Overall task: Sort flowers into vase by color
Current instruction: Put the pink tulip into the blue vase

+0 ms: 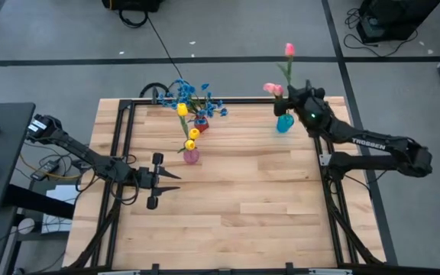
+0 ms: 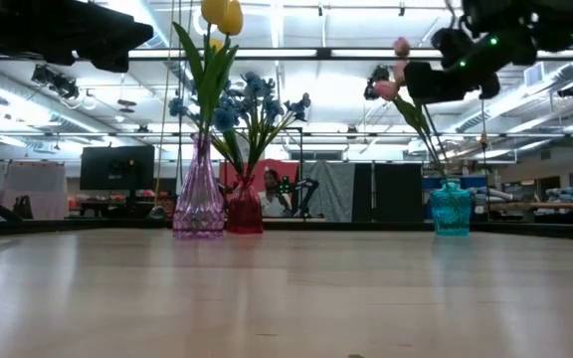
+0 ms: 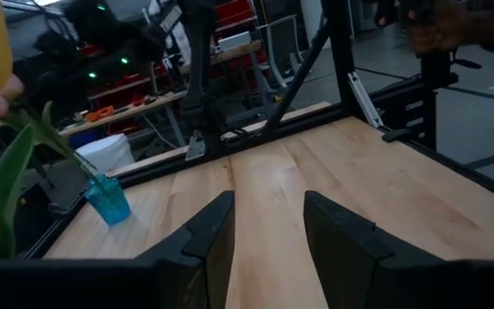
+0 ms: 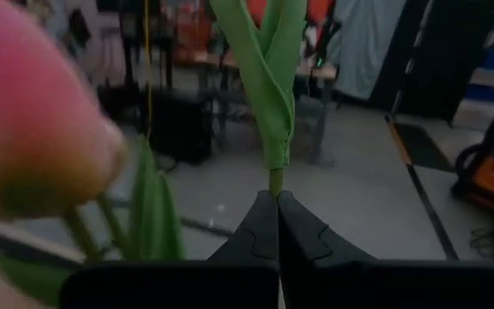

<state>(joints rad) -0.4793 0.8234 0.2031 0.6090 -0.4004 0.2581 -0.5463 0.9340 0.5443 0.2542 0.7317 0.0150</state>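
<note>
**Pink tulip held over the teal vase, about to be seated**

The right pincer (image 4: 277,225) was clenched on the green stem of a pink tulip (image 1: 289,50), its fingertips pressed together just under the folded leaf. It hovered directly above the teal vase (image 1: 284,122), which already held other pink buds (image 1: 273,89). The step in hand looked like the placing of this last pink flower. The next move would call for a straight descent, keeping the stem's lower end over the vase's narrow mouth, then letting go once it was seated; whether the stem end was already inside, I could not tell.

Well away from the teal vase, across the counter (image 1: 243,191), the yellow tulips (image 1: 192,136) stood in the pink vase (image 1: 192,156) and the blue sprays (image 1: 193,95) in the red vase (image 1: 201,124) just beside it. The left pincer (image 1: 168,182) waited near these, released and holding nothing
</note>
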